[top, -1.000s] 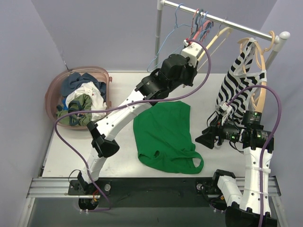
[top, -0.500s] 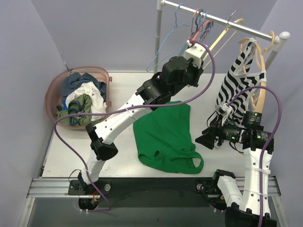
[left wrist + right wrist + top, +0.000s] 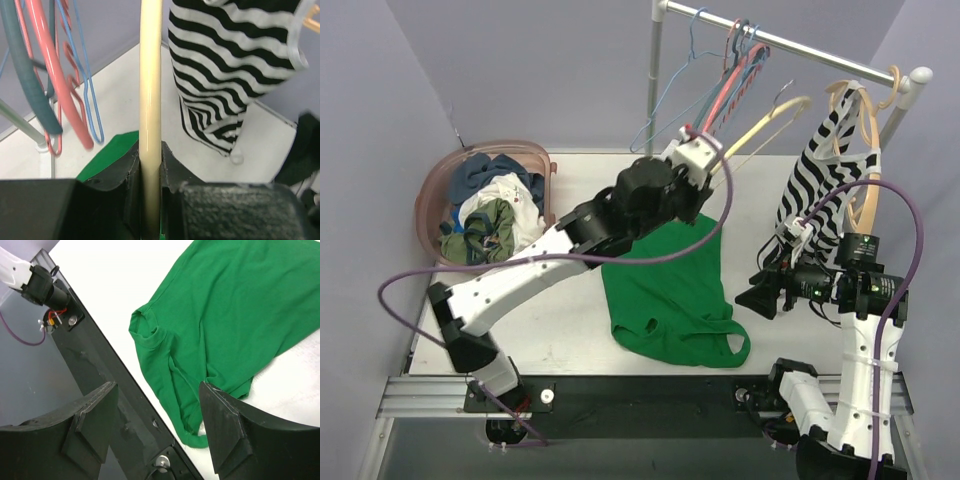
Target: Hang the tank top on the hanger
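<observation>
The hanger (image 3: 150,75) is clamped on its cream bar by the left end effector (image 3: 150,165), upper centre of the top view, with its hook apparently clear of the rail (image 3: 800,46). The tank top (image 3: 665,280) is spread flat at the centre of the bench (image 3: 560,330), straps toward the lower edge. The right end effector (image 3: 157,425) is held open and empty beside it. The hanger is best lowered level toward the straps, kept off the striped top (image 3: 825,170).

The tank top (image 3: 670,290) is plain bright green, the hanger (image 3: 150,80) pale cream. Another top (image 3: 820,170) has black-and-white zebra stripes. The thin hangers (image 3: 60,82) are pink and blue.
</observation>
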